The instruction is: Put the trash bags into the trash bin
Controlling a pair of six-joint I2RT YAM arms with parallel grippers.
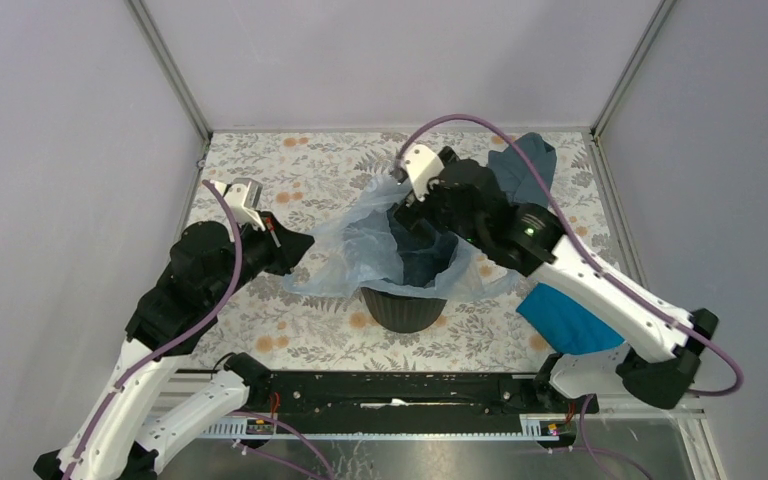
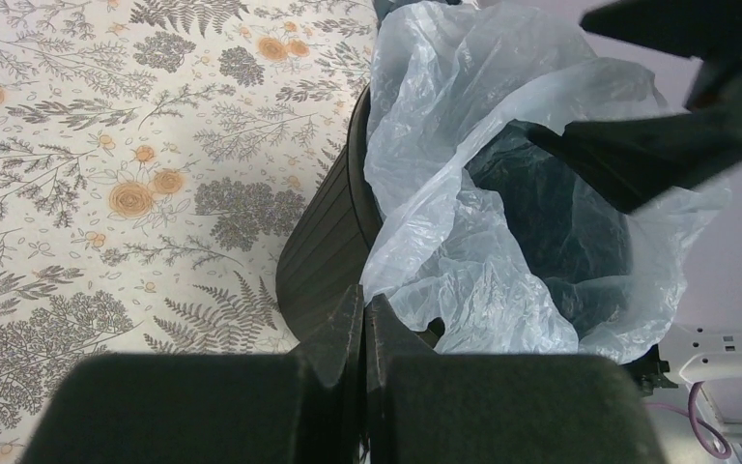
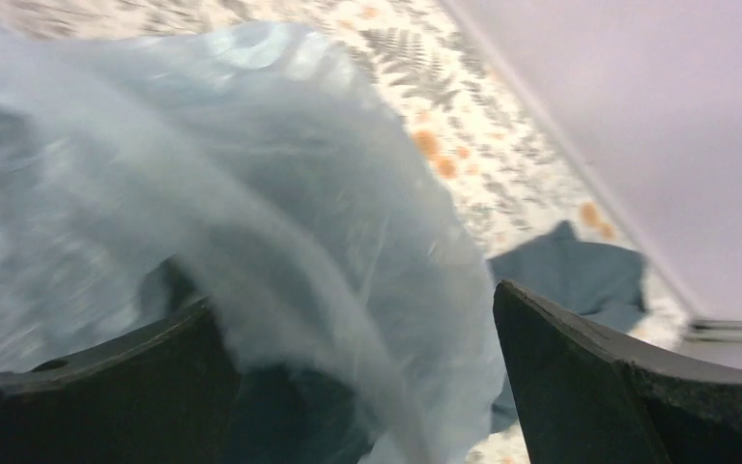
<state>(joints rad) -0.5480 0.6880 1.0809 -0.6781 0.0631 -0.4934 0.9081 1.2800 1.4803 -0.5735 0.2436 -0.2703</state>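
Observation:
The round black ribbed trash bin (image 1: 400, 308) stands mid-table. The pale blue translucent trash bag (image 1: 365, 245) lies over its mouth, sagging inside and spilling over the left and right rim. My left gripper (image 1: 298, 246) is at the bag's left edge; in the left wrist view its jaws (image 2: 364, 307) are shut, with the film (image 2: 464, 251) running down to the tips beside the bin wall (image 2: 324, 251). My right gripper (image 1: 407, 205) is open over the far rim, with blurred bag film (image 3: 251, 174) between its fingers (image 3: 353, 298).
A dull grey-blue cloth (image 1: 525, 160) lies at the back right, also in the right wrist view (image 3: 580, 275). A bright blue cloth (image 1: 565, 320) lies under the right arm. Floral mat (image 1: 290, 170) covers the table; grey walls enclose it on three sides.

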